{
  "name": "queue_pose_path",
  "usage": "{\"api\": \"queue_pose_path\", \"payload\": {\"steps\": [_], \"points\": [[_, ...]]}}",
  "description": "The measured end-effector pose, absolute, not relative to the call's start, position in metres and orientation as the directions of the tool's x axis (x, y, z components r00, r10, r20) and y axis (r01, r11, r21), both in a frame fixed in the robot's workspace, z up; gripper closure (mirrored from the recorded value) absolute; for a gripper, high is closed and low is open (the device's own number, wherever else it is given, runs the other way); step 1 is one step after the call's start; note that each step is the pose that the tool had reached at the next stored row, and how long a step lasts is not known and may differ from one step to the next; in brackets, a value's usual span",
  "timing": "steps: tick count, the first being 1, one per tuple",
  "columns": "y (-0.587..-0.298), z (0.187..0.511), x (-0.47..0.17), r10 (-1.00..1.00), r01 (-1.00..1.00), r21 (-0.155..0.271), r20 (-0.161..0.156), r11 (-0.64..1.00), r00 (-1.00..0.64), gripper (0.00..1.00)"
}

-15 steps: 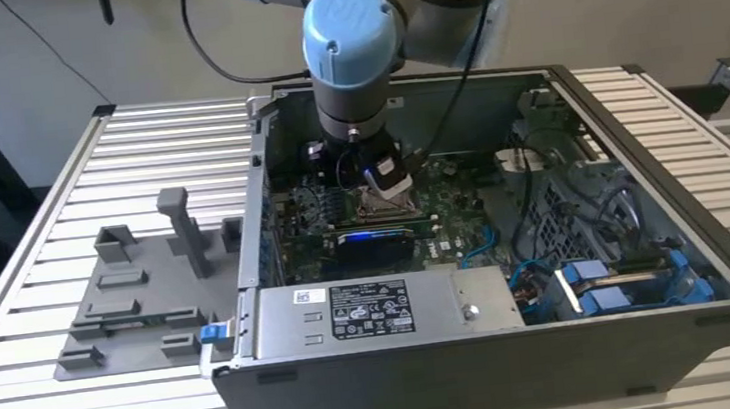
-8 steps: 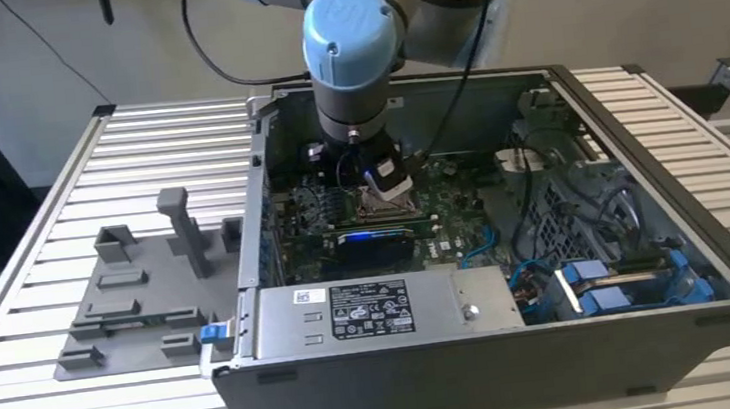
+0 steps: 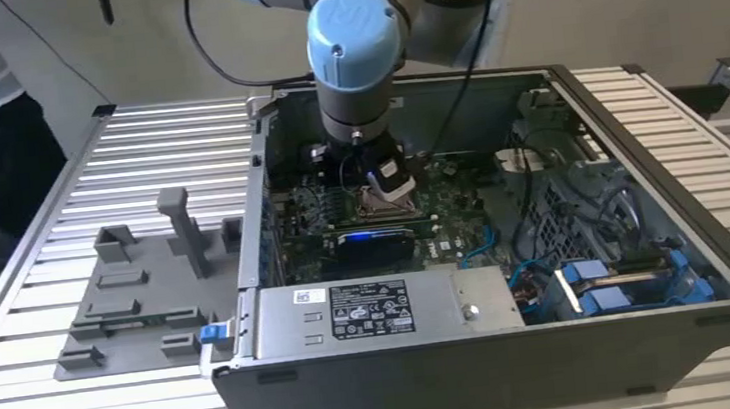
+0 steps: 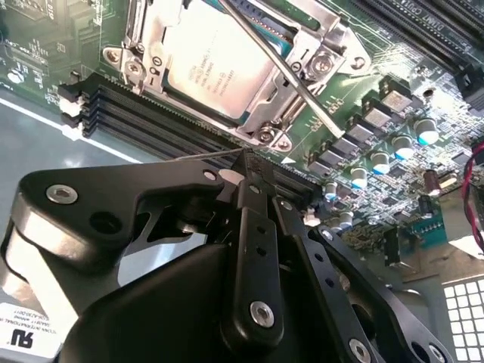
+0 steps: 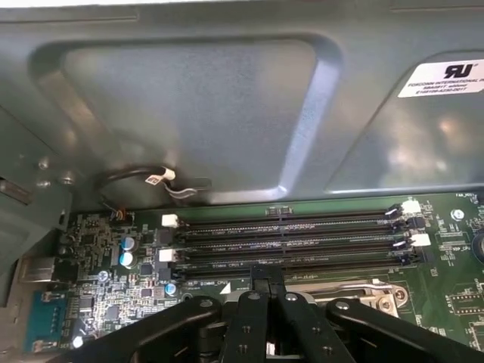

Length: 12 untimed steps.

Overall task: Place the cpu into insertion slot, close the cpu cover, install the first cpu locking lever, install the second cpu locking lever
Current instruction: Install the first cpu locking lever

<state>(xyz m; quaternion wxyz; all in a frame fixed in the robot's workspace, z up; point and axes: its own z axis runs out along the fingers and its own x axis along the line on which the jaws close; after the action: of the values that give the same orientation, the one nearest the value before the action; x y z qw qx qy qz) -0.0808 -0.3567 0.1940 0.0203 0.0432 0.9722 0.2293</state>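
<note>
Inside the open case, the gripper hangs low over the board with its fingers pressed together just beside the insertion slot, probably to work a latch; whether they pinch the thin wire at their tips cannot be told. The cpu cover lies down around the cpu, which sits flat in the slot, metal top up, edges parallel to the memory slots. One lever slants across it, its long axis running diagonally and lifted clear, so it is judged unlatched.

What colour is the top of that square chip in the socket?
The cpu is silvery metal on top, clearest in the second wrist view.
</note>
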Motion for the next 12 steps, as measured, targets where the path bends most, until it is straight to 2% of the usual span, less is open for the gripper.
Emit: {"api": "queue_pose_path", "payload": {"steps": [12], "points": [[-0.3569,0.1938,-0.0798,0.093,0.075,0.448,-0.020,0.891,-0.995,0.89]]}}
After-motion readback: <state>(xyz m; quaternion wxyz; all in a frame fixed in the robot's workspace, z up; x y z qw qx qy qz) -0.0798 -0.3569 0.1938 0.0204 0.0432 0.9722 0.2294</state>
